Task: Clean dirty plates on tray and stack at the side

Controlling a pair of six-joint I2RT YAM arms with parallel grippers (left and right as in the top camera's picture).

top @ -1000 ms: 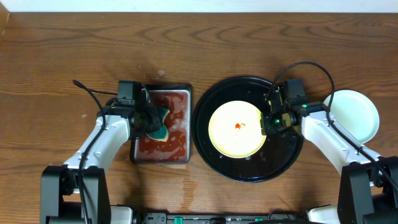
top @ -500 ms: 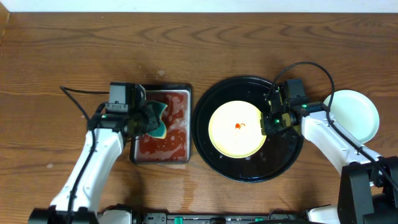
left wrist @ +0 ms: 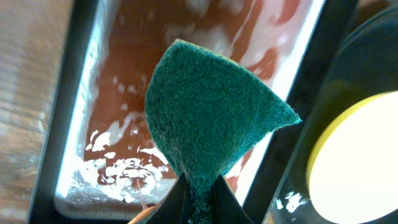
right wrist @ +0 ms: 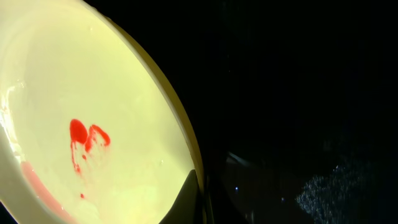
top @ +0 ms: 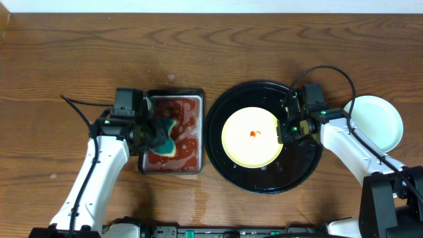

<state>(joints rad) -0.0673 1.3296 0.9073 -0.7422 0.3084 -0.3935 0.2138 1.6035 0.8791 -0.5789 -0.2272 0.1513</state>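
Observation:
A pale yellow plate [top: 251, 149] with a small red smear [top: 253, 133] lies in the middle of the black tray [top: 299, 165]. My right gripper [top: 283, 132] is shut on the plate's right rim; in the right wrist view the fingers pinch the plate's [right wrist: 93, 93] edge at the gripper [right wrist: 198, 202], with the dark tray [right wrist: 298, 93] beside it. My left gripper [top: 155, 132] is shut on a green sponge [top: 166, 133], held over the small metal tray. The sponge [left wrist: 211, 106] sticks up folded from the gripper [left wrist: 200, 202]. A pale mint-white plate [top: 377, 122] sits on the table at the right.
The small rectangular metal tray [top: 173, 158] with red liquid and foam stands left of the black tray, nearly touching it; in the left wrist view its pale rim [left wrist: 93, 180] shows below the sponge. Wooden table lies all round.
My left arm has swung its elbow outward to the left, and the sponge has shifted slightly over the metal tray. The right arm and yellow plate have not moved.

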